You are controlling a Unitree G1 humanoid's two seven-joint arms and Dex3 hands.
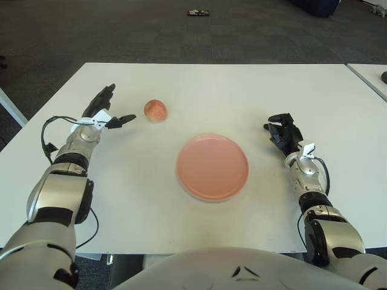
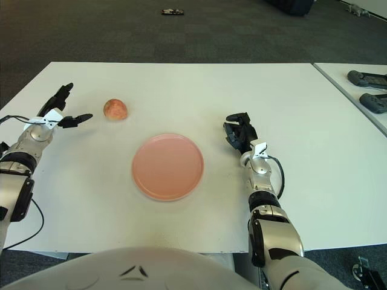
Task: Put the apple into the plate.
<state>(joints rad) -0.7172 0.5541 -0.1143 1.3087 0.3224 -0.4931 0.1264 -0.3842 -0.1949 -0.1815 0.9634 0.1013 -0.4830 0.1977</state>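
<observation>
Apple (image 1: 155, 110) sits free on the white table (image 1: 199, 84), just beyond the fingertips of our left hand (image 1: 104, 111), on that hand's inner side, and nothing touches it. We have the left hand's fingers spread apart and gripping nothing: one dark finger points across toward the apple with a small gap between them, the others reach forward, away from us. Our pink plate (image 1: 212, 167) lies bare, nearer to us than the apple and further in toward the middle, well apart from the left hand. Our right hand (image 1: 284, 134) shows just outside the plate's right edge, not touching it; its dark fingers look loosely curled around nothing, though from this angle we cannot be fully sure.
</observation>
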